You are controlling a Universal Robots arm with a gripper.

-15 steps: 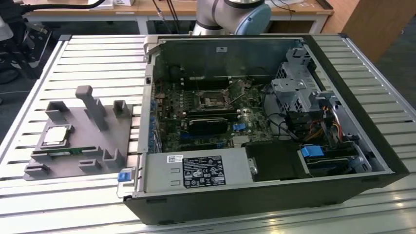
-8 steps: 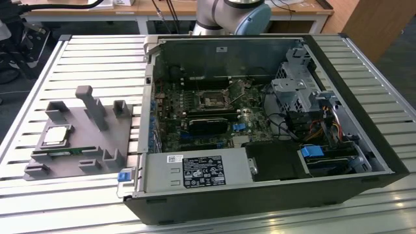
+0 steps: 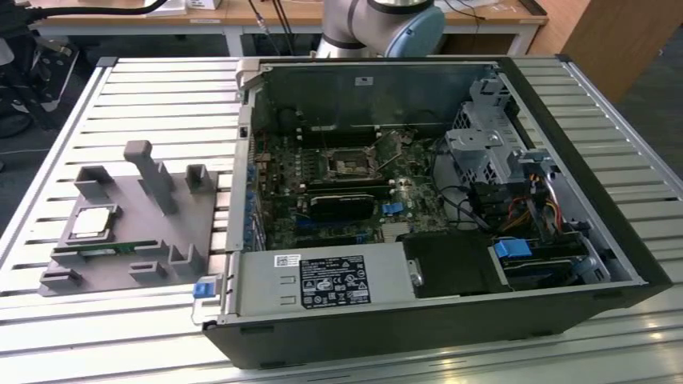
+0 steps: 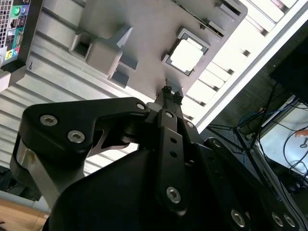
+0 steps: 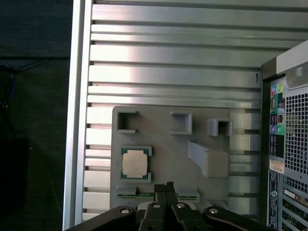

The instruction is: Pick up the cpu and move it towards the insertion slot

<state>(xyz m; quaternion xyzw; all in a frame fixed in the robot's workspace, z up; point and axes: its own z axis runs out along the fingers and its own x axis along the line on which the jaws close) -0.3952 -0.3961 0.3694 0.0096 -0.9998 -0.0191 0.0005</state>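
Note:
The cpu [image 3: 91, 224] is a silver square chip lying flat in a recess of the grey fixture [image 3: 160, 240], at the exterior view's left. Both wrist views look down on the cpu [image 5: 134, 162] [image 4: 185, 54] from well above. My gripper [image 5: 166, 186] [image 4: 171, 91] hangs over the fixture beside the chip, apart from it, its black fingers shut together with nothing between them. The insertion slot [image 3: 350, 164] is a square socket with a dark centre on the motherboard inside the open computer case [image 3: 597, 240].
A green memory stick [image 3: 107, 250] [image 5: 188, 196] lies in the fixture next to the cpu, partly behind my fingers. Grey posts [image 3: 149, 172] rise from the fixture. The slatted metal table [image 3: 160, 96] carries both fixture and case. The arm's base [image 3: 379, 24] stands behind the case.

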